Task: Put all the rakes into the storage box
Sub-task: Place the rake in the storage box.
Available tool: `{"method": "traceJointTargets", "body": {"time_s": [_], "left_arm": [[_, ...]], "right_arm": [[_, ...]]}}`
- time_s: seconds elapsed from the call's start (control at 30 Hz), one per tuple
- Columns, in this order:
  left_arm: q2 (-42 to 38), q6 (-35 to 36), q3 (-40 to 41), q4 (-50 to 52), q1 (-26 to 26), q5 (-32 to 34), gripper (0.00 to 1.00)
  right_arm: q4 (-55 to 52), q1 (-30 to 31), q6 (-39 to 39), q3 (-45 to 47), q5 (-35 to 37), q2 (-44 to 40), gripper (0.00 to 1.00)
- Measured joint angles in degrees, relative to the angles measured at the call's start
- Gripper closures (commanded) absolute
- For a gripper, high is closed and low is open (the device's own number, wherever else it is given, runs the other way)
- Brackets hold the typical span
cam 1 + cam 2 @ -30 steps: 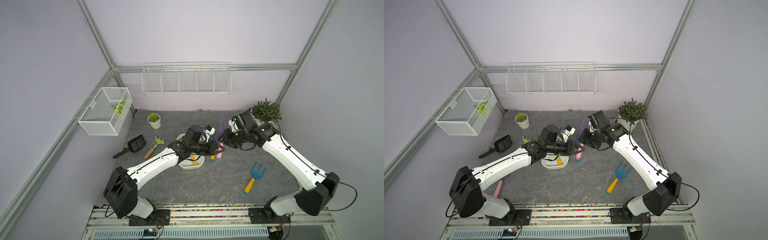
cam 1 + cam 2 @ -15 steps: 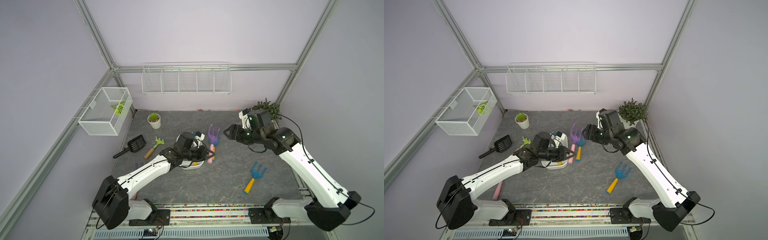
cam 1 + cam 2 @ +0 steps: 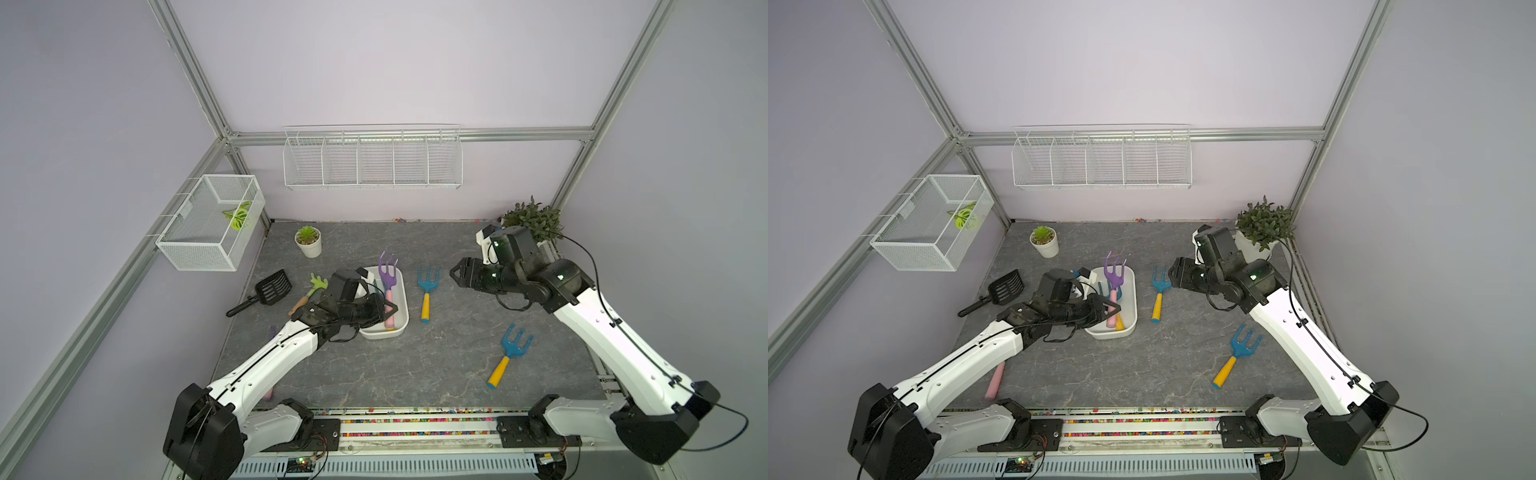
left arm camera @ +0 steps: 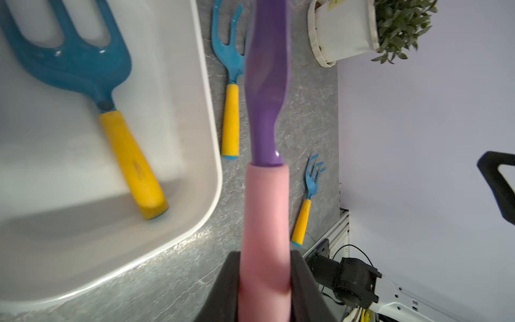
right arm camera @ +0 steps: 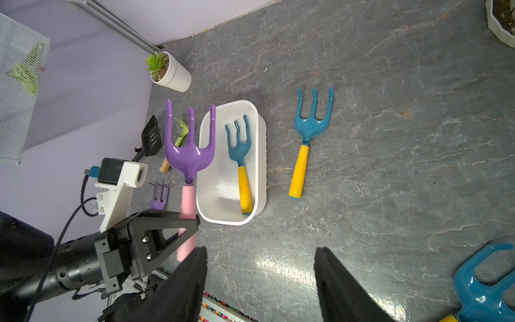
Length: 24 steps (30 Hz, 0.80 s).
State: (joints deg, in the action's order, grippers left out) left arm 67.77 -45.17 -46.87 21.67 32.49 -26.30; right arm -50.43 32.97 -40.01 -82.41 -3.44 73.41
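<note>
Nearly there: purple rake [image 3: 388, 277] held roughly over the storage box [image 3: 405, 316], centre frame.
In both top views the left gripper [image 3: 389, 309] clamps its pink handle, tines overhanging the box's upper rim. Left wrist view: the rake looks offset beyond the rim, so a release could tip it out, or onto the blue rake [image 4: 83, 64] inside. Right wrist view: the right gripper [image 5: 260, 251] is spread wide, nothing between its jaws.
</note>
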Motion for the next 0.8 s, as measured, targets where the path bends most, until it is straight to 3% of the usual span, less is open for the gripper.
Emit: {"method": "traceJointTargets", "body": {"time_s": [0.3,0.8], "left_arm": [[4.1,0.7,0.6,1.6,-3.7,0.6,1.00],[16.0,5.4,-6.4,6.2,-7.8,0.3,1.00]], "right_arm": [[0.3,-0.1,-0.5,3.4,-1.3,-1.0,0.34],[0.5,-0.8,-1.3,7.1,-1.3,-4.5,0.34]]}}
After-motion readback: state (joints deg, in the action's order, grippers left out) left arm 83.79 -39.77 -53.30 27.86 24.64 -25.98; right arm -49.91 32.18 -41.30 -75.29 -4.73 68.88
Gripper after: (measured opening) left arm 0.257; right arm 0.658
